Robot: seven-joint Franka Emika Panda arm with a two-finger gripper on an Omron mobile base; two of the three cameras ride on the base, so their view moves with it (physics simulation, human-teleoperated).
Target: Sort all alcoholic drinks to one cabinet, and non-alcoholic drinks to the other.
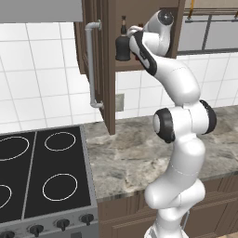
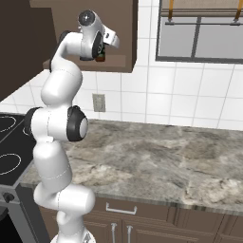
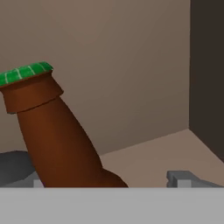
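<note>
The slim brown beer bottle [image 3: 57,135] with its green cap [image 3: 24,73] leans between my fingertips inside the open cabinet [image 1: 109,69]. My gripper [image 3: 109,180] is open: the bottle rests by the left fingertip [image 3: 37,181], with a wide gap to the right one [image 3: 183,179]. The squat black bottle [image 1: 122,45] stands on the cabinet shelf [image 1: 125,66], just left of my hand. A little of the beer bottle's label [image 2: 99,58] shows under the hand. The long grey handle [image 1: 92,65] is on the swung-open door. The yellow-orange bottle and the juice carton are out of view.
A black stovetop [image 1: 37,172] lies at the left, beside the marble counter [image 1: 130,153]. A window [image 2: 204,28] is on the tiled wall to the right of the cabinet. A wall outlet [image 2: 98,102] sits under the cabinet. Brown drawers [image 2: 142,218] run below.
</note>
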